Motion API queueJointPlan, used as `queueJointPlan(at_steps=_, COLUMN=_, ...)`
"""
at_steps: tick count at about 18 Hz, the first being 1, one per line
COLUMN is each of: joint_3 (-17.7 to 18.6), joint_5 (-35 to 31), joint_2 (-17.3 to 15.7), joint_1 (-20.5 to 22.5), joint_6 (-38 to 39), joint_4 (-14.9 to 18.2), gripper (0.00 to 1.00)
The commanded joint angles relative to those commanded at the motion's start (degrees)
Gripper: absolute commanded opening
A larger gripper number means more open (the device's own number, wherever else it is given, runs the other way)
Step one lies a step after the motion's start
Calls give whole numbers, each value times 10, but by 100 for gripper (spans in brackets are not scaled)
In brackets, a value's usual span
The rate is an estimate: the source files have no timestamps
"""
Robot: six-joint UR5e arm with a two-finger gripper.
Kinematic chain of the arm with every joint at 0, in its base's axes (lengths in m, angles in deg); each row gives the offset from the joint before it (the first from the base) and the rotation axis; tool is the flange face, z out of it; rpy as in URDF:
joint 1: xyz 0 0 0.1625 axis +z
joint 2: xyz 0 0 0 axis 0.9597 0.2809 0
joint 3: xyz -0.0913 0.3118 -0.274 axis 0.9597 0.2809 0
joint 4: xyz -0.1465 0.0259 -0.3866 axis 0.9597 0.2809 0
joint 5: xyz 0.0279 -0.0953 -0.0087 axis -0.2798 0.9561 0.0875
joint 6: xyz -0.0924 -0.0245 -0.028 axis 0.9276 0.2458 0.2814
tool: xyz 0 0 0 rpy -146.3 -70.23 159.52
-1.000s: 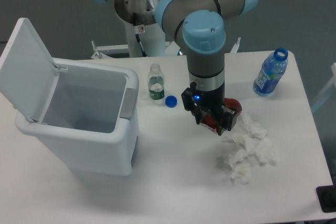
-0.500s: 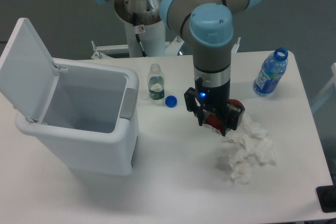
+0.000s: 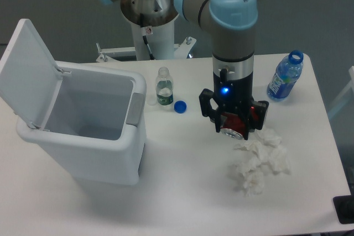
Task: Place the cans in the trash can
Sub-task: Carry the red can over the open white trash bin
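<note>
My hand (image 3: 233,127) is clamped around the red can (image 3: 233,124), high over the surface (image 3: 188,192). It's already lifted clear of the crumpled tissue (image 3: 258,161) just below-right, so I'd carry it far left over the open trash can (image 3: 88,131).

Trash can (image 3: 83,136) at table's (image 3: 182,192) left, small bottle (image 3: 164,87) behind centre, can (image 3: 234,125) right of it, tissues (image 3: 257,161) in front

Bright, even overhead light; soft shadows, slightly soft focus.
</note>
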Motion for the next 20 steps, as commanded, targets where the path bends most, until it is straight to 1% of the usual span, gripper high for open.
queueJointPlan(at_steps=2, joint_3=-1, joint_5=14, joint_2=-6, joint_1=0, joint_6=53, joint_4=-3, gripper=58)
queueJointPlan(at_steps=3, joint_3=-6, joint_5=28, joint_2=-13, joint_1=0, joint_6=83, joint_4=-4, gripper=58)
queueJointPlan(at_steps=7, joint_3=-7, joint_5=89, joint_2=-44, joint_1=-3, joint_6=206, joint_4=-5, gripper=58)
queueJointPlan(at_steps=12, joint_3=-1, joint_5=143, joint_2=-84, joint_1=-10, joint_6=294, joint_4=-5, gripper=58)
queueJointPlan(at_steps=13, joint_3=-1, joint_5=155, joint_2=-95, joint_1=-13, joint_6=309, joint_4=-5, gripper=58)
queueJointPlan(at_steps=14, joint_3=-1, joint_5=170, joint_2=-99, joint_1=-17, joint_6=318, joint_4=-5, gripper=61)
queueJointPlan(at_steps=15, joint_3=1, joint_5=187, joint_2=-104, joint_1=-25, joint_6=323, joint_4=-5, gripper=63)
queueJointPlan(at_steps=16, joint_3=7, joint_5=190, joint_2=-113, joint_1=-36, joint_6=324, joint_4=-5, gripper=63)
queueJointPlan(at_steps=18, joint_3=20, joint_5=191, joint_2=-130, joint_1=-42, joint_6=324, joint_4=-5, gripper=62)
queueJointPlan(at_steps=20, joint_3=21, joint_5=192, joint_2=-135, joint_1=-58, joint_6=329, joint_4=-5, gripper=62)
